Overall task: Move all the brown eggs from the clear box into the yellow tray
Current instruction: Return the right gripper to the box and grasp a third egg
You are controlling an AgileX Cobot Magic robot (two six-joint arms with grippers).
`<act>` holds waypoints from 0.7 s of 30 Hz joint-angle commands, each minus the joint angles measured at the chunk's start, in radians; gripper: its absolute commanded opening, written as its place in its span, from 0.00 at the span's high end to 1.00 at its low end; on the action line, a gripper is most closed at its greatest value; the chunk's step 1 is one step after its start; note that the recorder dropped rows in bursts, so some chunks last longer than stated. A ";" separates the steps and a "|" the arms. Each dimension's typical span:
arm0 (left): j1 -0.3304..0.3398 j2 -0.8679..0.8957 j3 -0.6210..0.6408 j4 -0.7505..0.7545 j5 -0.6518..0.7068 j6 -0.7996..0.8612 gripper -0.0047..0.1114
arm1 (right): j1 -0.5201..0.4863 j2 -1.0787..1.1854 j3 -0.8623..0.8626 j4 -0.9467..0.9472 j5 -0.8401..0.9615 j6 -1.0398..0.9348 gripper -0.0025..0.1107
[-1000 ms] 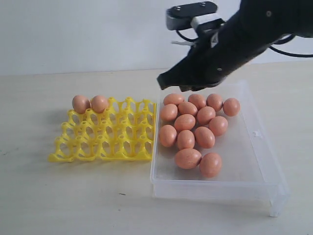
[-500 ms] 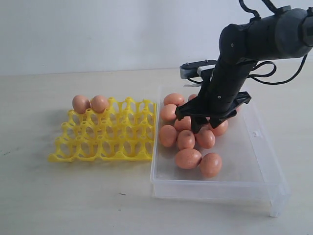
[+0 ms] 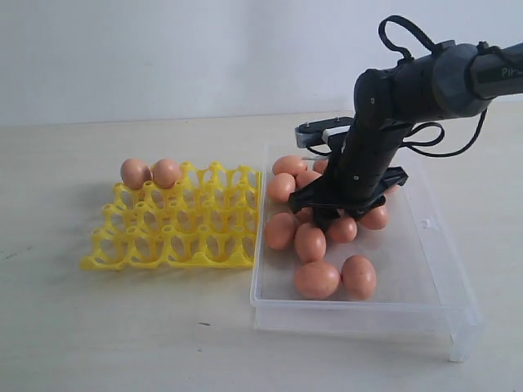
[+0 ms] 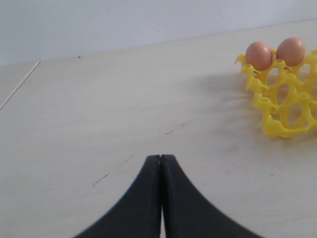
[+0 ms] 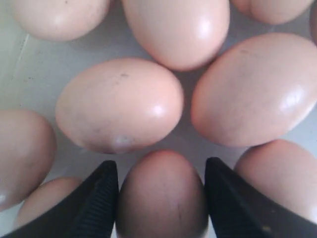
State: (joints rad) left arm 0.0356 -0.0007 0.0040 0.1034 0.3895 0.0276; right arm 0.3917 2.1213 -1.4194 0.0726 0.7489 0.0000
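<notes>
We log the worktop (image 3: 163, 343) in the exterior view. The clear box (image 3: 433, 269) sits lower right, with the yellow tray (image 3: 176, 233) just beside its left wall. Most brown eggs (image 3: 317, 279) lie in the box; two sit in the tray's upper-left cups. The right arm bends steeply down into the box. Only its wrist view shows us the right claw (image 5: 162, 198) apart, astride one egg. The left wrist view alone gives the left claw (image 4: 161, 161), pressed together above the worktop.

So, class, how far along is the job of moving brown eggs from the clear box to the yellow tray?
Done: two brown eggs sit in the yellow tray. In hand: the open right gripper straddles one egg in the clear box, apparently not yet gripped. To do: the other eggs in the box, some hidden by the arm.
</notes>
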 commanded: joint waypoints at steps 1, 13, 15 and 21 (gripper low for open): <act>-0.006 0.001 -0.004 -0.002 -0.009 -0.005 0.96 | 0.001 0.034 -0.005 0.003 -0.015 -0.007 0.62; -0.006 0.001 -0.004 -0.002 -0.009 -0.005 0.96 | 0.010 -0.110 0.039 0.016 -0.075 -0.034 0.98; -0.006 0.001 -0.004 -0.002 -0.009 -0.005 0.96 | 0.016 -0.190 0.075 0.062 -0.143 -0.041 0.98; -0.006 0.001 -0.004 -0.002 -0.009 -0.005 0.96 | 0.092 -0.413 0.185 0.195 -0.439 -0.109 0.98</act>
State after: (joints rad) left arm 0.0356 -0.0007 0.0040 0.1034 0.3895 0.0276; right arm 0.4500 1.7914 -1.2725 0.2070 0.4530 -0.0643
